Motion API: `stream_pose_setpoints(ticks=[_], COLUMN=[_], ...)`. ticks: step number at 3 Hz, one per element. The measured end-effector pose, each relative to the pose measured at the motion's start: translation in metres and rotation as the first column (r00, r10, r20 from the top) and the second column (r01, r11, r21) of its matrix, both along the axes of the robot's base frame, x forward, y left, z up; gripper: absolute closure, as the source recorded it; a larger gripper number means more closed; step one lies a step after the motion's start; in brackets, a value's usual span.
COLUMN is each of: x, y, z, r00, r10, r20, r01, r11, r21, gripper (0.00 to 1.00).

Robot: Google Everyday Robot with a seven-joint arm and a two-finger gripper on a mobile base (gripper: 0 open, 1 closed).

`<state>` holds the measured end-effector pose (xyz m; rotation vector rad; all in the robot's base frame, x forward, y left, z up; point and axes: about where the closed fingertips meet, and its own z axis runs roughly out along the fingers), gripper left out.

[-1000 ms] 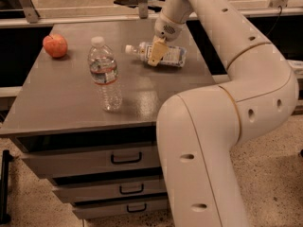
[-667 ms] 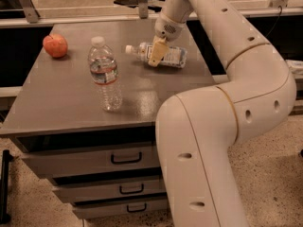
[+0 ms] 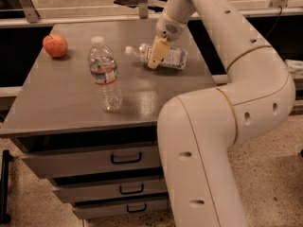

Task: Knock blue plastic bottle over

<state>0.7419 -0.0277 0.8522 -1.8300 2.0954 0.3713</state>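
The blue plastic bottle lies on its side at the back right of the grey table, its white cap pointing left. My gripper hangs from the white arm directly in front of the bottle's middle, its yellowish fingers overlapping the label. Whether the gripper touches the bottle does not show.
A wider ribbed clear bottle with a red-and-white band stands upright at the table's middle. A red apple sits at the back left corner. Drawers are below the tabletop. My arm's large white link fills the right foreground.
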Motion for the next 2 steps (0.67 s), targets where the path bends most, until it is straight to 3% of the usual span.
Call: stream_pose_setpoints(ticks=[1, 2], x=[0.0001, -0.0004], y=[0.0016, -0.0042], z=[-0.002, 0.0021], r00=[0.9998, 0.9982], r10=[-0.013, -0.053], r20=[-0.014, -0.028], r01=[0.013, 0.056], r11=[0.999, 0.993], r21=[0.035, 0.107], gripper=[0.0, 0.0])
